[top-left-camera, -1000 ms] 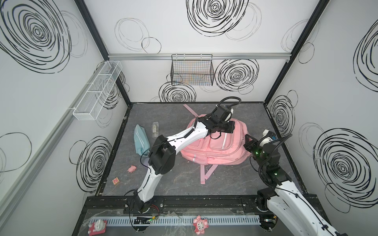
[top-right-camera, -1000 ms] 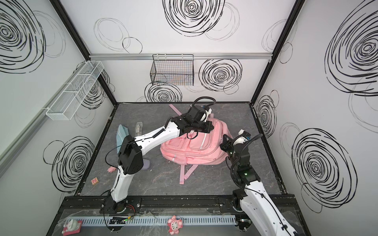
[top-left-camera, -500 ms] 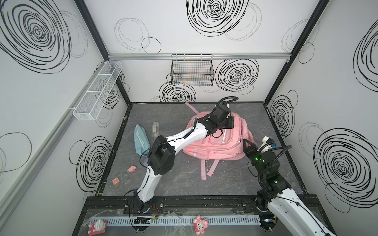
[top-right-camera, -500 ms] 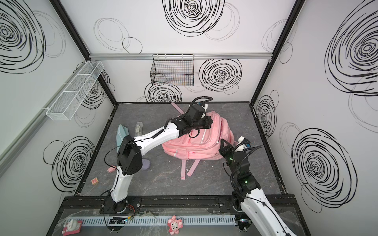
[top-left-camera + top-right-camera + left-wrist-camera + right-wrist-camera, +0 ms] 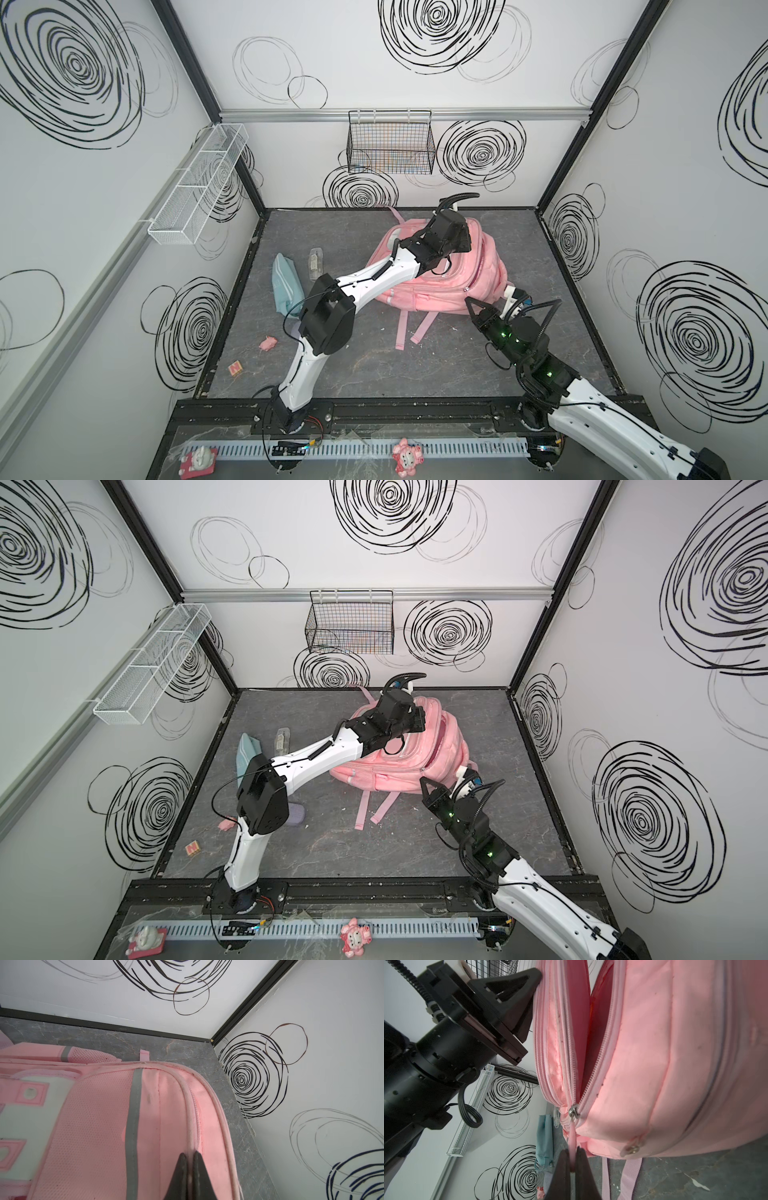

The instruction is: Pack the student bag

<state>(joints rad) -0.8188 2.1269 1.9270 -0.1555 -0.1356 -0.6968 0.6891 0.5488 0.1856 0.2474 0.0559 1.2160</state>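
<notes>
Student bag (image 5: 440,286): pink, bulging, set back-centre on the grey counter (image 5: 415,374) in both top views. Two straps (image 5: 400,332) trail toward the front edge.

Left end effector (image 5: 190,1160): fingers pressed together, pinching the piped zip seam along the bag's upper rim. The arm reaches across the bag from the left.

Right end effector (image 5: 572,1160): clamped on the pink zipper pull (image 5: 572,1138), which runs straight from the metal slider (image 5: 574,1112). Past the slider the main compartment's zip gapes, with darker pink lining showing inside.

Teal pouch (image 5: 286,286) lies on the counter left of the bag, not touching it. A small pink toy (image 5: 268,343) and a block (image 5: 235,368) sit nearer the front left.
</notes>
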